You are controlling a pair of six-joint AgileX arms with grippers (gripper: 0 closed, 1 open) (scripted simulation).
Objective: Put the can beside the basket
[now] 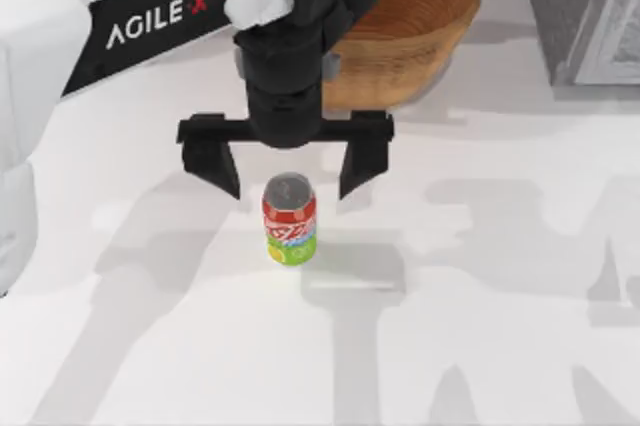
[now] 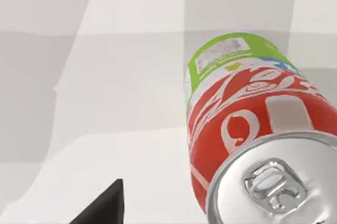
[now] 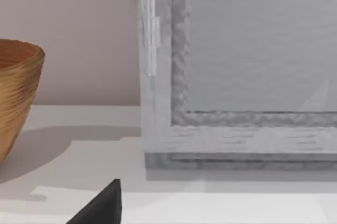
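The can [image 1: 290,231] stands upright on the white table, with a silver top, a red band and a green lower part. My left gripper [image 1: 290,186] hangs open just over its far side, one black finger on each side and neither touching it. In the left wrist view the can [image 2: 247,113] is close, beside one fingertip [image 2: 102,208]. The tan woven basket [image 1: 420,16] sits behind the gripper at the table's back, partly covered by my left arm. The right wrist view catches the basket's edge [image 3: 16,87] and one fingertip [image 3: 100,205] set off to the side as on the open left gripper.
A grey framed block [image 1: 590,16] stands at the back right corner and rises close in the right wrist view [image 3: 237,77]. White table [image 1: 480,346] stretches out in front of and to the right of the can.
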